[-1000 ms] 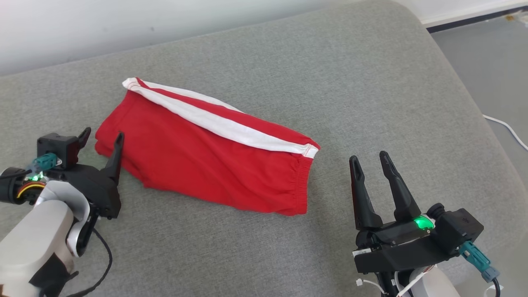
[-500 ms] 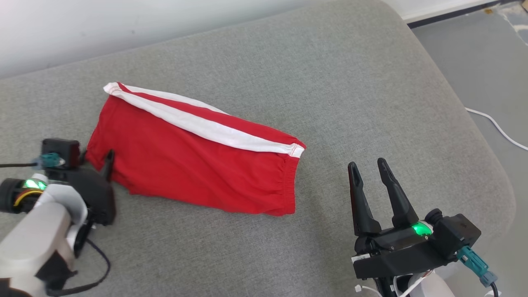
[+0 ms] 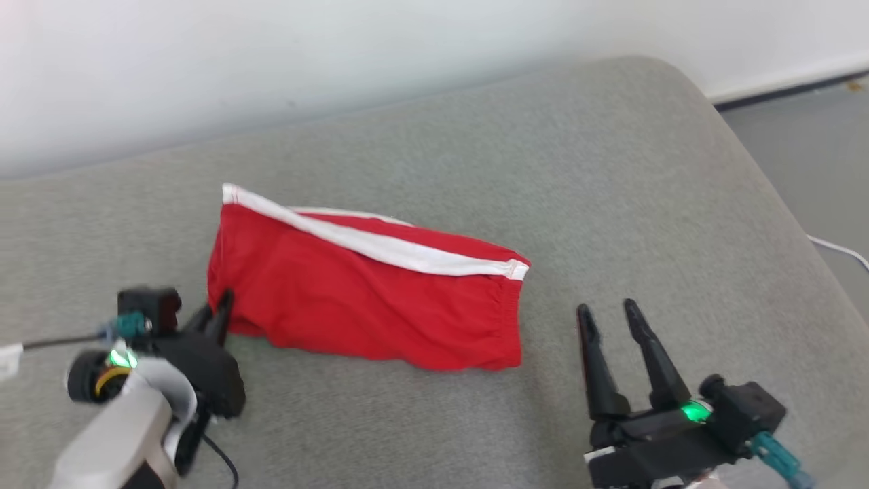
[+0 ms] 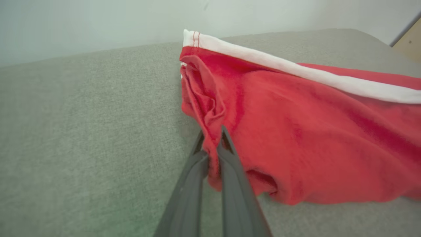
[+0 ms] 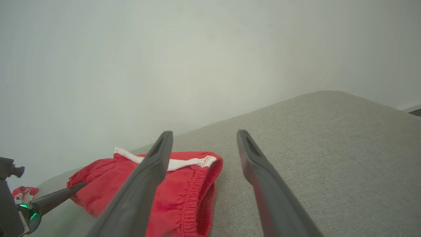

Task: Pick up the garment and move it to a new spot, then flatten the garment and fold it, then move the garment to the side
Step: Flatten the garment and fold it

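Observation:
The garment (image 3: 366, 299), red shorts with a white side stripe and an elastic waistband, lies folded on the grey cushion (image 3: 611, 170). My left gripper (image 3: 218, 314) is at its left end, shut on a bunched fold of the red cloth. In the left wrist view the two fingers (image 4: 227, 158) pinch that fold of the garment (image 4: 296, 131) between them. My right gripper (image 3: 607, 318) hovers open to the right of the waistband, apart from the cloth. The right wrist view shows the right gripper (image 5: 204, 135) with its fingers spread and the garment (image 5: 184, 194) low on the left.
The cushion's rounded right edge (image 3: 801, 244) drops to a grey floor with a white cable (image 3: 838, 248). A pale wall (image 3: 339, 61) runs along the cushion's far side. Bare cushion stretches behind and to the right of the garment.
The left gripper's fingers, open around the garment's left edge a second ago, have shut on it, and that end has bunched up. The head camera has shifted. The right gripper stays open.

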{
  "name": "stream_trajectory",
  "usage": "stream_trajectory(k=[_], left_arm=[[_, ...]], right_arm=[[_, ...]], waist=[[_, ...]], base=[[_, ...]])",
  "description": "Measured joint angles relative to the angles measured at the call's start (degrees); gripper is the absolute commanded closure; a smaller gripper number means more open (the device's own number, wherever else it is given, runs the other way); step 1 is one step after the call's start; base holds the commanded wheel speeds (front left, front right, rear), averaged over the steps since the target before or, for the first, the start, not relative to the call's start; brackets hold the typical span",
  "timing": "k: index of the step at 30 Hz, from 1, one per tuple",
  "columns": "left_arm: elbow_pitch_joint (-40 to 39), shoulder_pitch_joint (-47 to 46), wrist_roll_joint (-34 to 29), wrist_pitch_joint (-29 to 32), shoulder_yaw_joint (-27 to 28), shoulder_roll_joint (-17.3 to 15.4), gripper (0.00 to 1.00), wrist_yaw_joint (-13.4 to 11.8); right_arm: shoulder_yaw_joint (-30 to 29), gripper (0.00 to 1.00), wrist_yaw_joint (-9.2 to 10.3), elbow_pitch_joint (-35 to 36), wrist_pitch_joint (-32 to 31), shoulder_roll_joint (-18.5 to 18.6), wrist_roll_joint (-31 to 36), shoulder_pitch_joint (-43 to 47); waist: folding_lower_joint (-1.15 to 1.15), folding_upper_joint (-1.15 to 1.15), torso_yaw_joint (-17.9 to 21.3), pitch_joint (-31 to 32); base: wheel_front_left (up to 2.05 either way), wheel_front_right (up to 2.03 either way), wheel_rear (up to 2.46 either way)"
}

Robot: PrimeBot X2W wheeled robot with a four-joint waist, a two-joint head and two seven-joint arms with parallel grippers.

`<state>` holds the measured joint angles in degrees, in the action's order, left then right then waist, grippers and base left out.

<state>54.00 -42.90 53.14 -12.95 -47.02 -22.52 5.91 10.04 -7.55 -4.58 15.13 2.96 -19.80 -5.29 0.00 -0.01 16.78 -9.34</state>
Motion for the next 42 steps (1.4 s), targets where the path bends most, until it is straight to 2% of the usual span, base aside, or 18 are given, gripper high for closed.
stream_trajectory(k=[4, 14, 18, 23, 24, 25, 26, 30, 33, 37, 42], left_arm=[[-3.5, 4.2, 1.0, -1.2, 1.5, 0.1, 1.00, -1.3], [-18.9, 15.7, 2.6, -2.0, 6.5, 0.6, 1.00, -8.6], [-24.5, 19.9, 2.0, -2.1, 7.8, 1.9, 1.00, -11.1], [-27.1, 23.8, 0.3, -2.1, 10.2, 2.2, 1.00, -13.1], [-27.5, 24.2, 0.0, -2.1, 10.9, 2.4, 0.67, -13.4], [-27.5, 24.2, 0.0, -2.1, 10.9, 2.4, 0.10, -13.4], [-27.9, 24.5, -0.9, -2.1, 11.7, 2.5, 0.00, -13.6], [-29.9, 26.7, -4.8, -2.1, 15.8, 3.6, 0.00, -14.5], [-32.6, 28.3, -8.9, -2.1, 21.1, 4.8, 0.00, -15.1], [-38.0, 31.1, -16.0, -2.1, 29.5, 7.2, 0.00, -15.7], [-43.2, 35.1, -25.5, -2.1, 36.0, 9.3, 0.00, -15.0]], right_arm=[[-1.7, 0.00, 0.00, 0.1, 0.0, 0.0, -2.0, 1.2], [-3.5, 0.00, 0.00, 0.1, 0.0, 0.0, -1.3, 3.1], [-4.0, 0.00, 0.00, 0.0, 0.0, 0.0, -1.4, 3.6], [-3.7, 0.00, 0.00, -0.5, 0.0, 0.0, -1.3, 3.7], [-3.6, 0.00, 0.00, -0.5, 0.0, 0.0, -1.1, 3.7], [-3.6, 0.00, 0.00, -0.5, 0.0, 0.0, -1.1, 3.7], [-3.5, 0.00, 0.00, -0.5, 0.0, 0.0, -0.8, 3.6], [-3.5, 0.00, 0.00, -0.1, 0.0, 0.0, 0.1, 2.8], [-3.7, 0.00, 0.00, 0.1, 0.0, 0.0, 1.0, 2.8], [-4.2, 0.00, 0.00, 0.5, 0.0, 0.0, 2.0, 2.5], [-5.6, 0.00, 0.00, 1.5, 0.0, 0.0, 3.4, 2.3]], waist=[[0.00, 0.00, -2.4, 1.5], [-0.01, 0.00, -7.9, 3.3], [0.00, 0.00, -9.3, 3.2], [0.00, 0.01, -10.0, 2.8], [0.00, 0.01, -10.0, 2.9], [0.00, 0.01, -10.0, 2.9], [0.00, 0.01, -9.9, 2.8], [0.01, 0.01, -9.8, 3.1], [0.01, 0.01, -9.9, 3.6], [0.00, 0.01, -10.4, 4.3], [0.00, 0.01, -11.1, 5.0]], base=[[0.00, 0.00, 0.00], [0.00, 0.00, 0.00], [0.00, 0.00, 0.00], [0.00, 0.00, 0.00], [0.00, 0.00, 0.00], [0.00, 0.00, 0.00], [0.00, 0.00, 0.00], [0.00, 0.00, 0.00], [0.00, 0.00, 0.00], [0.00, 0.00, 0.00], [0.00, 0.00, 0.00]])
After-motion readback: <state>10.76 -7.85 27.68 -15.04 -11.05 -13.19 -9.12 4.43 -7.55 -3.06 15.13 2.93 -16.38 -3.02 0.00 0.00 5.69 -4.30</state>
